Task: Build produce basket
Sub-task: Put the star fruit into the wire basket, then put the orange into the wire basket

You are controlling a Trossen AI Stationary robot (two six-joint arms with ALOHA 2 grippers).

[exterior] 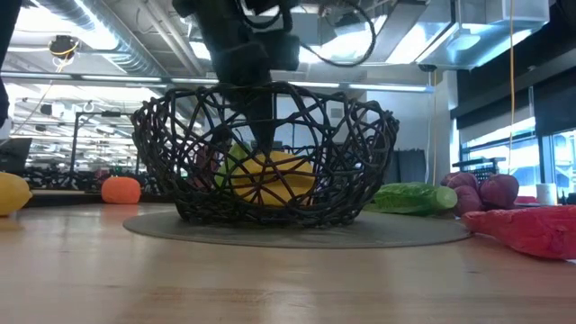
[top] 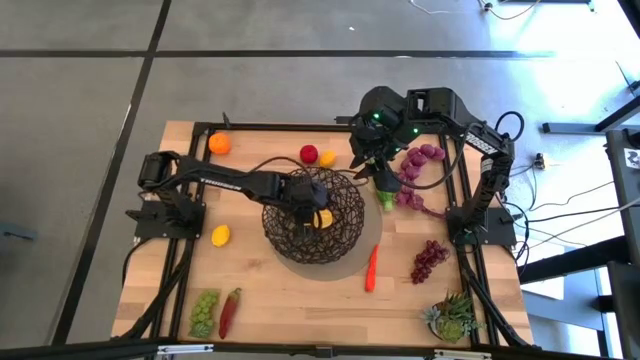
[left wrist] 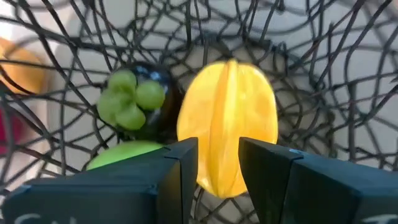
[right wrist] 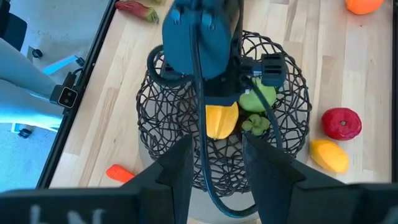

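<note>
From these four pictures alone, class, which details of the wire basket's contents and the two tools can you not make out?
- Dark wire-mesh basket, high view: the left arm covers most of what lies inside.
- Ridged yellow fruit, left wrist view: the left tool hides its near end, so contact is unclear.
- Green round fruit, left wrist view: mostly behind that tool.
- Right tool, right wrist view: only its fingers show, cut by the edge.

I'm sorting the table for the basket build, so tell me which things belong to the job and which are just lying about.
Belongs to the job:
- wire basket
- yellow star fruit in it, by the open left gripper
- orange
- red apple
- carrot
- purple grapes
- red chilli

Just lying about:
- succulent plant
</note>
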